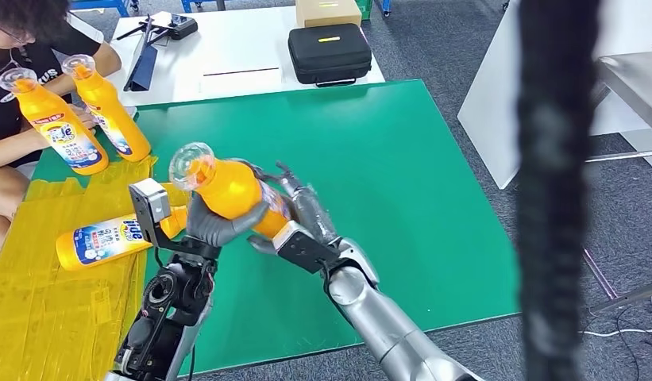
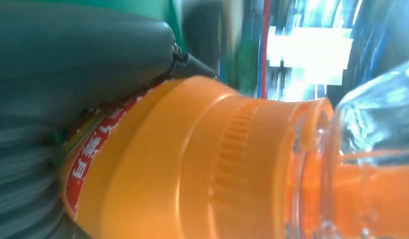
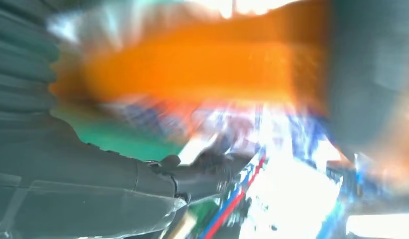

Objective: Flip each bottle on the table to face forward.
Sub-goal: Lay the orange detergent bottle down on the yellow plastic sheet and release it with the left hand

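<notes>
Orange plastic is what I see first: the held bottle (image 1: 227,190) is up off the green desk (image 1: 402,175), tilted, its clear cap (image 1: 187,165) pointing up and toward the left. My left hand (image 1: 219,226) wraps the bottle's underside near the shoulder, fingers curled around it. My right hand (image 1: 302,214) is at the lower body from the other side, fingers open along the label end. So only my left hand has hold of the bottle. The left wrist view shows the orange shoulder and cap close up (red label edge just under my thumb (image 2: 82,55)); the right wrist view is too blurred for detail.

Just left of my left hand, a second bottle (image 1: 108,240) lies on its side on the yellow mat (image 1: 60,302), label up. Further back on the left, two more bottles (image 1: 54,123) stand upright, side by side, next to a seated person (image 1: 21,95). Behind the green surface sits a black case (image 1: 330,53) on a white table (image 1: 235,48).
</notes>
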Motion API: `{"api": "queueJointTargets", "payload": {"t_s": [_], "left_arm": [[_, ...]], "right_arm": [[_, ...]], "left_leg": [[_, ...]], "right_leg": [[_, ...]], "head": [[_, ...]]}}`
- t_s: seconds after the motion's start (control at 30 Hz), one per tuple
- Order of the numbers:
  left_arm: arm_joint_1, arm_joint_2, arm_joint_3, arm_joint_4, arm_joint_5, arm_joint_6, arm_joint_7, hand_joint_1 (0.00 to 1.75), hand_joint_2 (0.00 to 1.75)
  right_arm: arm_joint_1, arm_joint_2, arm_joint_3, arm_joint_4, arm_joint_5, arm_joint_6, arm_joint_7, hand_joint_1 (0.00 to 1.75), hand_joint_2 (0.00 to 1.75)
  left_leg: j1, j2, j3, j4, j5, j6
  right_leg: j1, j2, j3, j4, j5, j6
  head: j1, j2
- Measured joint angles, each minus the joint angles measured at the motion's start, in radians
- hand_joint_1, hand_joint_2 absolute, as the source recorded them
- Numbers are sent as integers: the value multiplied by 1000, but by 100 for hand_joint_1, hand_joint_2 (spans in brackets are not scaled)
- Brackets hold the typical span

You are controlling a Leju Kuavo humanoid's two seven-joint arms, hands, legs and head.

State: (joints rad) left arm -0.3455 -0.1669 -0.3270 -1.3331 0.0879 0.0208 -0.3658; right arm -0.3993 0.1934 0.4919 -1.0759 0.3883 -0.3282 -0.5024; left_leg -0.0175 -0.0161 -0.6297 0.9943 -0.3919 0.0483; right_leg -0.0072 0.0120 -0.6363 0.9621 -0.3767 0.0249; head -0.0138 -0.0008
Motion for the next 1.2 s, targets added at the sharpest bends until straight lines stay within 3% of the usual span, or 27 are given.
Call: {"api": "queueJointTargets", "payload": {"t_s": [0.1,0.6,0.67,0.77,0.87,0.97,1.03,1.1,1.13,1.2], "left_arm": [[1,10,34,-32,-112,119,-8,175,175],[5,17,55,-66,-155,155,-11,175,175],[7,18,56,-68,-257,239,-12,175,175],[16,22,69,-79,-637,486,38,175,175],[28,29,135,-93,-1190,651,175,175,175],[19,56,225,-88,-1641,668,396,175,175],[-16,122,211,-49,-1719,642,639,175,175],[-80,208,124,24,-1688,591,899,175,175],[-118,243,70,72,-1674,565,981,175,175],[-191,288,-24,182,-1665,524,1014,175,175]], "right_arm": [[29,-26,-7,-84,4,-27,27,0,175],[66,-61,-9,-198,10,-33,37,0,175],[72,-63,-9,-207,23,-53,33,0,175],[111,-74,-12,-270,72,-114,32,0,175],[177,-94,-17,-381,124,-171,42,0,175],[232,-114,-19,-483,153,-204,51,0,175],[259,-124,-21,-534,166,-212,58,0,175],[280,-132,-24,-571,174,-210,64,0,175],[287,-135,-25,-586,176,-208,65,0,175],[296,-142,-28,-606,176,-203,65,0,175]], "left_leg": [[0,0,0,0,0,0],[0,0,-1,0,0,0],[0,0,-1,0,0,0],[0,0,-1,0,0,0],[0,0,-1,0,0,0],[0,1,-2,0,-1,-1],[0,2,-2,0,-1,-2],[1,3,-3,0,1,-3],[1,1,-3,0,3,-3],[2,-4,-4,0,5,-4]], "right_leg": [[0,0,0,0,0,0],[0,0,0,0,0,0],[0,0,0,0,0,0],[0,0,-1,0,0,0],[0,0,-1,0,-1,0],[0,0,-3,0,-1,-1],[0,1,-5,0,-1,-3],[1,1,-7,0,0,-4],[1,0,-7,0,1,-5],[3,-4,-6,0,1,-5]], "head": [[0,0],[0,0],[0,0],[0,0],[0,0],[0,0],[0,0],[-1,0],[-1,0],[0,0]]}}
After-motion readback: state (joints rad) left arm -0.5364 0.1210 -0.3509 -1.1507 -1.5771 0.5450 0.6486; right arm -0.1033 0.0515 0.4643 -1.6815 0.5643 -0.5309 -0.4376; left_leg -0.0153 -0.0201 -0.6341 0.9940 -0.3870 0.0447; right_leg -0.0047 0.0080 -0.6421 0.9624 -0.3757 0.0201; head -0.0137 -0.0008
